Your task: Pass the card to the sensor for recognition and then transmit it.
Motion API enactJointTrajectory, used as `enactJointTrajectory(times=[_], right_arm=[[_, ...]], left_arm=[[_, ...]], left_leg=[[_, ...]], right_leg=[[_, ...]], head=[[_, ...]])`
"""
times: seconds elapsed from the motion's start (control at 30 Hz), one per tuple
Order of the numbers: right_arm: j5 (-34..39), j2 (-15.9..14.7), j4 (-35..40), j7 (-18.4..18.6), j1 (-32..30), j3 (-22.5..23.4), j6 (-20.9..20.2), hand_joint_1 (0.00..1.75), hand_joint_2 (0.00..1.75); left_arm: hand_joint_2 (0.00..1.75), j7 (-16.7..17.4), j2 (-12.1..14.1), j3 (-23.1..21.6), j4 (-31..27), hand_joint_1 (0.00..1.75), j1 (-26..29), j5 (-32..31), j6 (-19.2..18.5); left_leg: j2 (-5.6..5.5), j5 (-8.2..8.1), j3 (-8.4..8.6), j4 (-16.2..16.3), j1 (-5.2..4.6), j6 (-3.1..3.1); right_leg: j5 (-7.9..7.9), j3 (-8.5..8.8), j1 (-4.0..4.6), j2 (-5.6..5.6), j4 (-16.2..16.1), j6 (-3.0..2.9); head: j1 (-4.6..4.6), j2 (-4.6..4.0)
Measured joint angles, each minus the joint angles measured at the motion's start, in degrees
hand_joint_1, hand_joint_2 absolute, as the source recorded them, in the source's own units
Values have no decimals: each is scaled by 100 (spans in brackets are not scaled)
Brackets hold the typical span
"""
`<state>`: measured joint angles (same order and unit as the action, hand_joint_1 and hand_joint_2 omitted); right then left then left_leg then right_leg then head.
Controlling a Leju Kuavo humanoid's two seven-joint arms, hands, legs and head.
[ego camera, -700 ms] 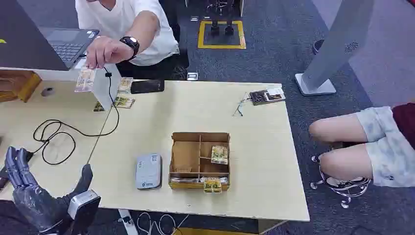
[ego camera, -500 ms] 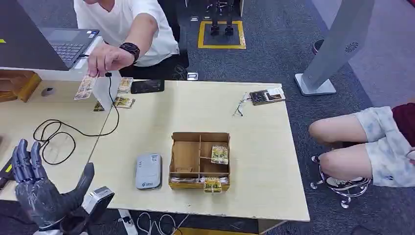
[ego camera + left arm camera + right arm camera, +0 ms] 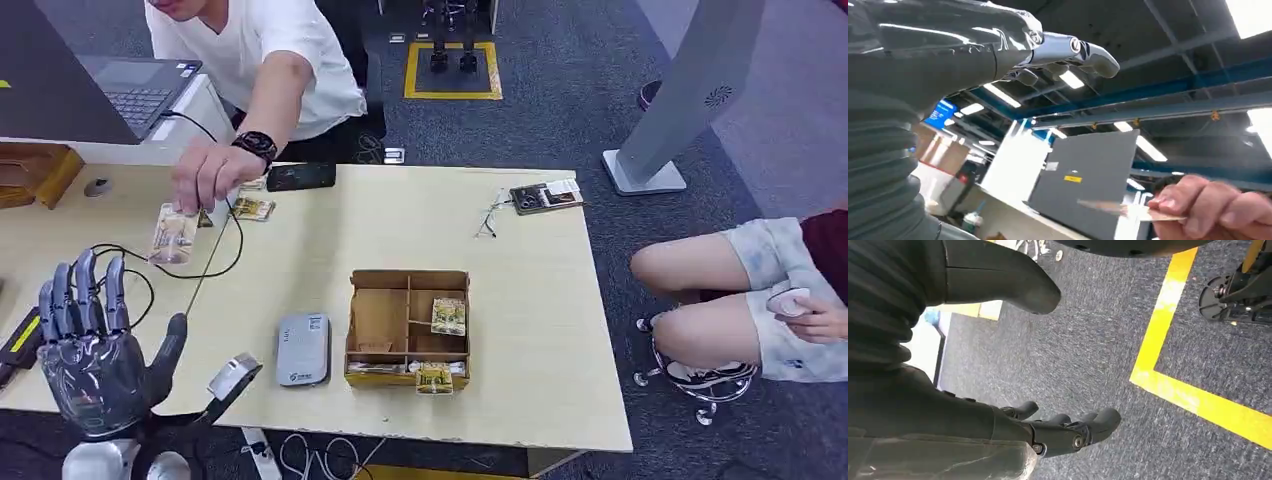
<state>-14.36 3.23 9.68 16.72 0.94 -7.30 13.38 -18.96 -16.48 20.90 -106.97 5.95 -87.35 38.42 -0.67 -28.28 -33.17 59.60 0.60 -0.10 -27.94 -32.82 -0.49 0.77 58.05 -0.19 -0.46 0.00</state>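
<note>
Table [image 3: 520, 240]: pale matt wood laminate. Divided box [image 3: 380, 320]: brown cardboard. Left robot hand [image 3: 95, 365]: glossy dark plastic. Floor [image 3: 560, 110]: rough grey carpet.

Camera layout: one high head view, two close wrist views.
Head view looks down on the table [image 3: 520, 240]. Left wrist view faces upward, sharing the card [image 3: 173, 233] and left hand [image 3: 95, 355]. Right wrist view faces the floor [image 3: 1088, 355].
</note>
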Motion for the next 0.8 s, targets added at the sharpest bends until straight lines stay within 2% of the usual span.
enactJointTrajectory(times=[0.1,0.33,0.47,0.67,0.7,0.73,0.8], right_arm=[[24,-9,-17,-35,38,-37,17,0,175],[9,-15,-28,-42,62,-140,22,0,175],[-57,-15,-28,-41,62,-144,22,0,175],[-68,-15,-28,-37,63,-153,31,0,175],[-72,-15,-28,-35,63,-155,35,0,175],[-72,-15,-28,-35,62,-157,37,0,175],[-72,-15,-28,-33,63,-164,44,0,175]], left_arm=[[175,483,29,-123,101,0,-65,-145,-2],[175,1097,156,-363,510,0,-429,-149,-2],[175,1721,300,-719,778,0,-528,-149,0],[175,2056,449,-1141,997,2,-579,-152,-2],[175,2074,466,-1189,1021,96,-587,-152,-2],[175,2076,475,-1228,1045,175,-592,-152,0],[175,2091,494,-1318,1076,175,-605,-147,-2]], left_leg=[[1,0,0,1,0,0],[-1,3,-1,1,0,1],[-1,3,-1,1,0,1],[-1,3,-2,1,0,1],[-1,3,-2,1,0,1],[-1,3,-2,1,0,1],[-1,3,-3,1,0,1]], right_leg=[[0,-1,0,2,0,0],[2,3,0,0,1,-1],[2,3,0,-1,0,-1],[1,2,0,0,0,0],[1,2,0,0,0,0],[1,1,0,0,0,0],[1,2,0,0,0,0]], head=[[0,0],[0,0],[-2,0],[-2,0],[-2,0],[-2,0],[0,0]])
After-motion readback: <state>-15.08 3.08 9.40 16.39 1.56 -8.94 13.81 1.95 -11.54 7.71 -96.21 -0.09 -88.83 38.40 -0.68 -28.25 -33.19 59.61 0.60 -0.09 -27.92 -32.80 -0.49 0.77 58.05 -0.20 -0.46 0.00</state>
